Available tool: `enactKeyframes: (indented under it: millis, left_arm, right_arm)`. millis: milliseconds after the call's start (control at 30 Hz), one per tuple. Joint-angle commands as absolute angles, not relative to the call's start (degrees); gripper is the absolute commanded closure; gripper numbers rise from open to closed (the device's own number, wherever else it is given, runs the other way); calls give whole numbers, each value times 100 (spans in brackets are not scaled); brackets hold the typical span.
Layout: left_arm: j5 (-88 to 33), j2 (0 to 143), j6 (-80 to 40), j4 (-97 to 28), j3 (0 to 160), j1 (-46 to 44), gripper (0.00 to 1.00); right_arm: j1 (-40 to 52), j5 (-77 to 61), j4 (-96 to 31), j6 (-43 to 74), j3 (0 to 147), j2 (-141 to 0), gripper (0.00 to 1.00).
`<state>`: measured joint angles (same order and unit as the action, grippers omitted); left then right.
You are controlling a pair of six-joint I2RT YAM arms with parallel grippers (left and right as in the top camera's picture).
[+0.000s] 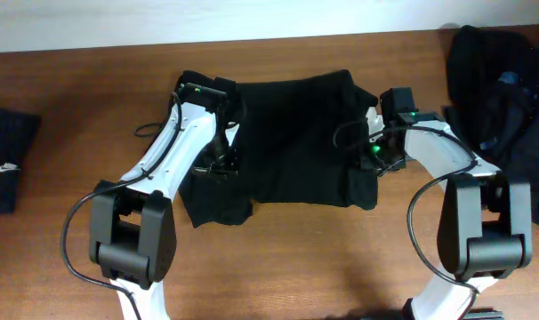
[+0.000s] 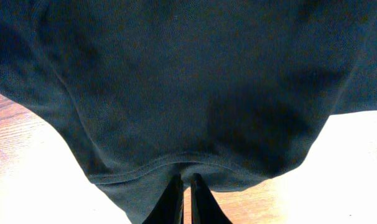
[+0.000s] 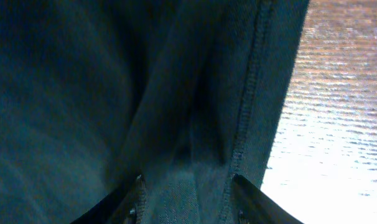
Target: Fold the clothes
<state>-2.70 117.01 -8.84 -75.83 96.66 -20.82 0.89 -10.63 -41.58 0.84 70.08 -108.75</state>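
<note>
**Black T-shirt with a gripper at each side, centre of table**

A black T-shirt point(image 1: 296, 133) is seen spread, somewhat rumpled, at the centre of the overhead frame on the wooden table point(image 1: 278, 258). Its lower left corner is bunched and hangs toward the bottom of the frame.

The left gripper point(image 1: 221, 164) is placed at the shirt's left edge. In the left wrist view its fingers point(image 2: 173, 202) are pressed together at bottom centre, and nothing is pinched between them. Fabric is draped across the whole upper part of that frame.

The right gripper point(image 1: 374, 160) is placed at the shirt's right edge. In the right wrist view its fingers point(image 3: 135, 199) are seen partly spread at the bottom, with a seamed fold of the cloth lying between them. Whether that fold is actually clamped cannot be told.

A folded black garment point(image 1: 7, 160) with a small white logo is seen at the far left edge, well apart from the shirt. A pile of dark clothes point(image 1: 501, 98) is heaped at the upper right, beside the right arm.
</note>
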Motion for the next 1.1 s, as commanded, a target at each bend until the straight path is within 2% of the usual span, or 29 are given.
enactKeyframes:
  millis: [0,167,600,1067]
  left_arm:
    - [-209,11703,-934,-7607,9636,-2062,93]
    - [-209,11703,-934,-7607,9636,-2062,93]
    - [-209,11703,-934,-7609,9636,-2058,93]
    - [-209,11703,-934,-7607,9636,-2058,93]
  right_arm:
    - [189,-1079,-4082,23,6932,-10925,51]
    - [266,-1076,-3920,27,6836,-10925,55]
    - [266,-1076,-3726,25,6694,-10930,57]
    - [261,-1074,-3662,25,6641,-10934,86]
